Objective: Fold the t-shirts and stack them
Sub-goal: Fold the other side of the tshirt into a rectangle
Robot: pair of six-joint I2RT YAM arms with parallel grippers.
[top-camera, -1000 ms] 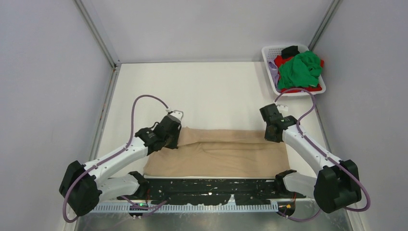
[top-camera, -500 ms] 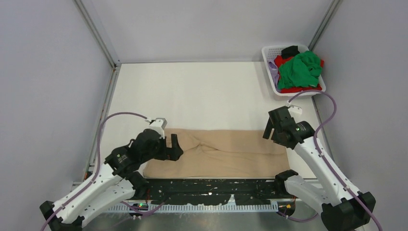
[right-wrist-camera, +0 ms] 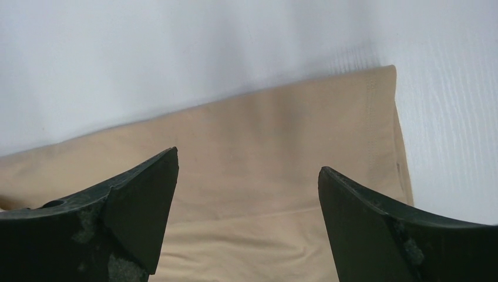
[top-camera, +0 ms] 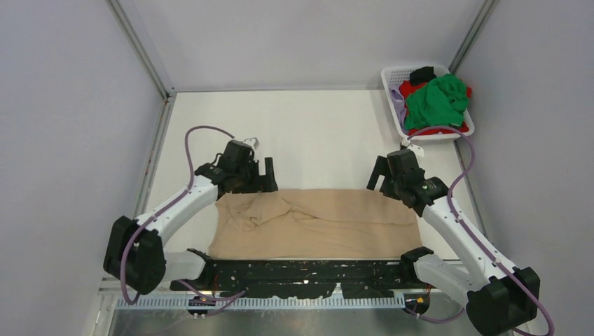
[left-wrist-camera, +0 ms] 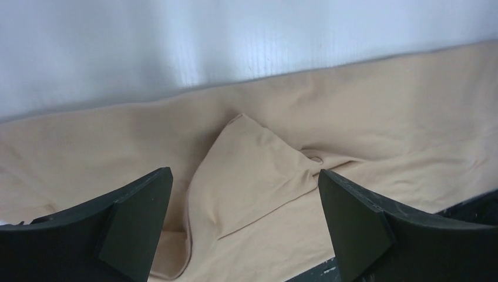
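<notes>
The beige t-shirt (top-camera: 329,224) runs nine to three
Nine-o'clock end under the left end effector (top-camera: 263,178); three-o'clock end under the right end effector (top-camera: 377,180); both gape wide, empty.

The near edge of the beige t-shirt (top-camera: 319,224) is visible in the top view just short of the black base plate (top-camera: 308,274). Its two far corners are partly masked there by the left gripper (top-camera: 260,178) and the right gripper (top-camera: 382,182). Beyond its far right corner, in the basket (top-camera: 391,75), the red t-shirt (top-camera: 406,88), black t-shirt (top-camera: 422,74) and lilac t-shirt (top-camera: 398,98) are largely buried under the green t-shirt (top-camera: 436,101), so their shapes cannot be told. In both wrist views the beige t-shirt is cut off by the left and bottom edges, and in the left wrist view by the right edge too.
</notes>
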